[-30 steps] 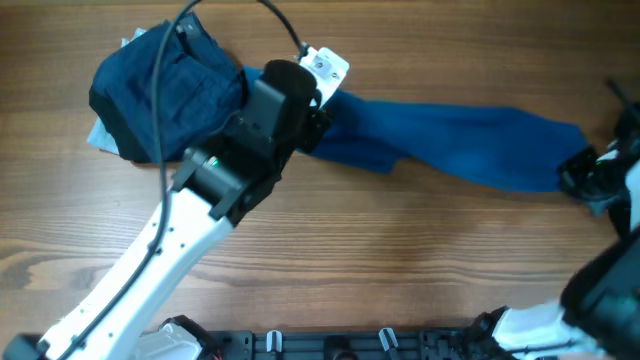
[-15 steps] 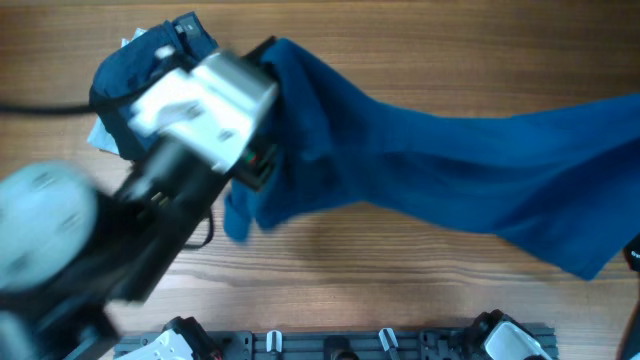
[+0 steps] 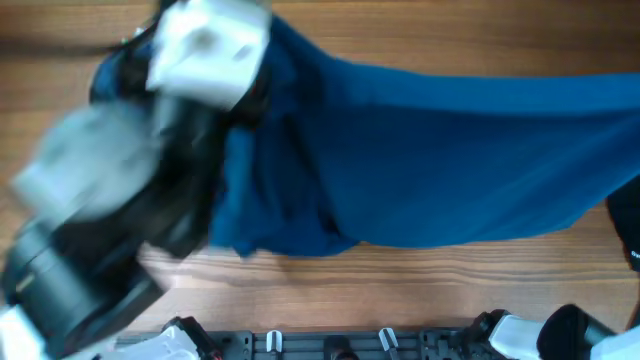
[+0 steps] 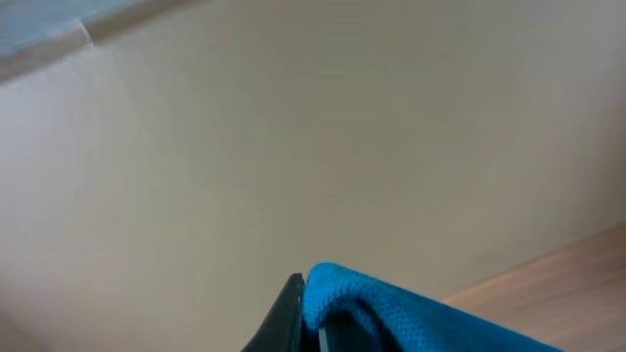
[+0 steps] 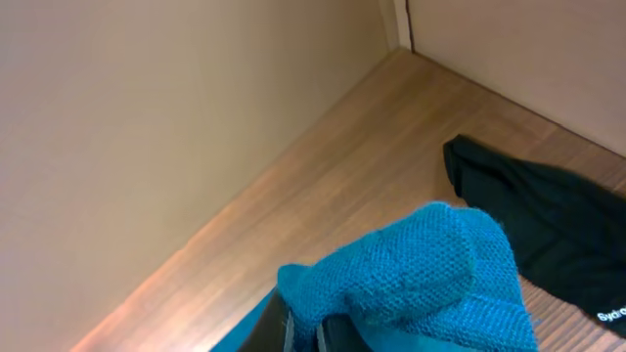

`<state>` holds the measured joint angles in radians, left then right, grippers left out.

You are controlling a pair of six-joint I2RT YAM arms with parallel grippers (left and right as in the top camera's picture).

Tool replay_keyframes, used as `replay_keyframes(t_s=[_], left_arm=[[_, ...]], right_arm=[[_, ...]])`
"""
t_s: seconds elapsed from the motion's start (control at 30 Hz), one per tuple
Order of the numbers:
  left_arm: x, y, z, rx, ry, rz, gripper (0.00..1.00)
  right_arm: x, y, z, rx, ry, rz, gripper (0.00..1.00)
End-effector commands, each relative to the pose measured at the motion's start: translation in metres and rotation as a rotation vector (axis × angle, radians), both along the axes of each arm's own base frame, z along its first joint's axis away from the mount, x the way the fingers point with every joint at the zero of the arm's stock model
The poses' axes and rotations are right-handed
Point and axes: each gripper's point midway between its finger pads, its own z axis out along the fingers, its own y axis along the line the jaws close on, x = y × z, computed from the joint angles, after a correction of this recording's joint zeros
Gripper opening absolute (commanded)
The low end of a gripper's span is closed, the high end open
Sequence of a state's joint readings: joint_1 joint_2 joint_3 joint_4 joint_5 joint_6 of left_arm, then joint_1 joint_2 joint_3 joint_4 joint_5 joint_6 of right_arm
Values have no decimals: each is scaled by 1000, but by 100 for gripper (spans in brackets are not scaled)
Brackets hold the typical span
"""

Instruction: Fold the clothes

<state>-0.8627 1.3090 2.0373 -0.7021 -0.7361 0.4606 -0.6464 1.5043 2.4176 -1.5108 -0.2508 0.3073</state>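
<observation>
A plain beige wall point(image 4: 342, 127) rises behind the wood-grain table point(image 3: 450, 290) — evenly, softly lit.

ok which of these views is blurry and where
Overhead: the left arm is smeared by motion blur, while the cobalt-blue knit shirt looks fairly crisp. Left wrist: the shirt's weave is in focus under soft, even light. Right wrist: the weave is sharp, and the black garment behind it is clear too.

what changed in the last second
The blue shirt went from hanging stretched between the claws to lifted higher and spread wide, with the left arm swung up toward the camera. The left claw and right claw stayed shut on it.
</observation>
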Motion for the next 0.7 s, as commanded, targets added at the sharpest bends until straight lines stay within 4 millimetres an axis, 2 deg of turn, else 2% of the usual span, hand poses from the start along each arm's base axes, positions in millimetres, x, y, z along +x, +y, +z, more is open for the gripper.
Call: replay_keyframes(t_s=[0.0,0.07,0.17,0.27,0.3,0.47,0.57,0.67], left_arm=[[14,-7,1,-33,-3,5,4],[5,-20,5,-41,-11,-68,4],[-14,-24,10,-50,-20,-124,4],[-46,-22,11,-36,-11,-211,4],[-58,-16,14,-42,-15,-234,4],[-83,21,34,-74,-75,-220,4],[-91,30,42,-81,-101,-230,4],[-88,29,40,-47,-100,-214,4]], right_arm=[[0,7,12,-49,-36,53,4],[-6,11,16,-55,-44,50,4],[-21,23,23,-68,-63,49,4],[-44,40,35,-98,-100,48,4],[-54,47,39,-110,-115,48,4],[-94,62,46,-164,-128,-16,4],[-106,70,56,-173,-174,-34,4],[-105,68,57,-175,-173,-43,4]])
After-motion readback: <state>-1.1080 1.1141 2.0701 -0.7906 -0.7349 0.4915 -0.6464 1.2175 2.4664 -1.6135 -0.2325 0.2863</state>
